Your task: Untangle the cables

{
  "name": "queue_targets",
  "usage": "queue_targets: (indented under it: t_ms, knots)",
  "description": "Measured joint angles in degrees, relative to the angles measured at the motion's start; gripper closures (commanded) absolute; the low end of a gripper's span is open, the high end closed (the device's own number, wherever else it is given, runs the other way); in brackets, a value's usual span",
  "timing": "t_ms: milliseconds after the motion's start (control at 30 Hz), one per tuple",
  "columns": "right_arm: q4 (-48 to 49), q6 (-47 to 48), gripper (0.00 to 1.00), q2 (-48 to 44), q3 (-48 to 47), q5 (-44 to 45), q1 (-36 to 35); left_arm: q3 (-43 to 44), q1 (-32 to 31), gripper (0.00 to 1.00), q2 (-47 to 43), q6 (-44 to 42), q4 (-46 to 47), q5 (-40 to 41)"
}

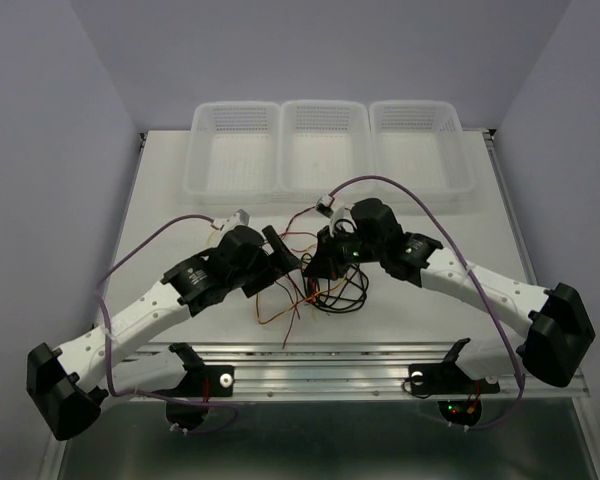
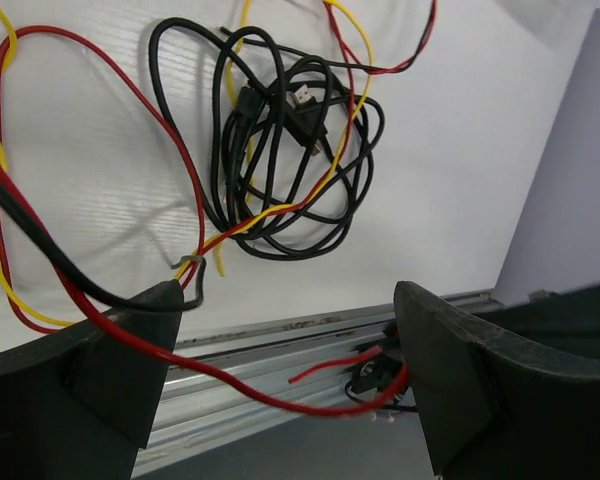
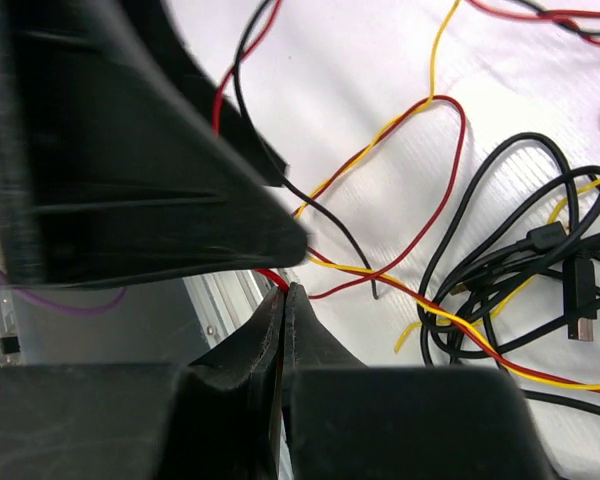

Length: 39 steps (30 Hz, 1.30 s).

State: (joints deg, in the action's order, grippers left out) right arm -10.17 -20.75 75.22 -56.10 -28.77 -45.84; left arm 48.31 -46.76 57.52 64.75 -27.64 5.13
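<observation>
The cables [image 1: 330, 295] lie in a tangle on the white table between my two grippers. In the left wrist view a coiled black cable [image 2: 290, 150] with USB plugs lies under a red wire [image 2: 110, 75] and a yellow wire [image 2: 280, 208]. My left gripper [image 2: 290, 300] is open wide above the middle of the table, and a red wire hangs across its gap without being pinched. My right gripper [image 3: 287, 288] is shut on a red wire at its very tip. The black coil [image 3: 520, 290] and the yellow wire [image 3: 435, 60] lie to its right. In the top view the left gripper [image 1: 285, 255] and the right gripper [image 1: 320, 265] are almost touching.
Three white baskets [image 1: 235, 150], [image 1: 325, 145], [image 1: 420, 145] stand in a row at the back. An aluminium rail [image 1: 320, 360] runs along the table's front edge. The left arm's black body [image 3: 110, 150] fills the upper left of the right wrist view, close to my right fingers.
</observation>
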Motion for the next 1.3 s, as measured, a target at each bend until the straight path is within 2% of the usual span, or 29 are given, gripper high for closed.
queue_targets:
  t_ms: [200,700,800,967,1100,1300]
  knots:
    - [-1.05,-1.79,0.99,2.67,-0.57,1.09,0.00,-0.90,-0.02,0.01,-8.85,-3.06,0.39,0.44]
    - [-4.35,-9.20,0.99,7.04,-11.08,5.42,1.29,-11.37,-0.02,0.01,-20.57,-4.20,-0.55,1.18]
    - [-4.37,-10.64,0.99,7.04,-12.11,3.80,1.77,-11.76,-0.02,0.01,-19.91,-3.37,-0.33,4.07]
    - [-4.39,-12.15,0.99,7.04,-12.31,1.18,1.79,-11.61,-0.04,0.02,-13.94,-1.29,1.46,8.61]
    - [-4.39,-13.49,0.99,6.99,-12.31,0.04,1.79,-11.19,-0.04,0.07,-8.79,1.03,3.85,12.22]
    - [-4.35,-16.15,0.99,6.64,-12.31,-1.22,1.79,-11.23,-0.04,0.16,-7.76,4.87,8.41,18.97]
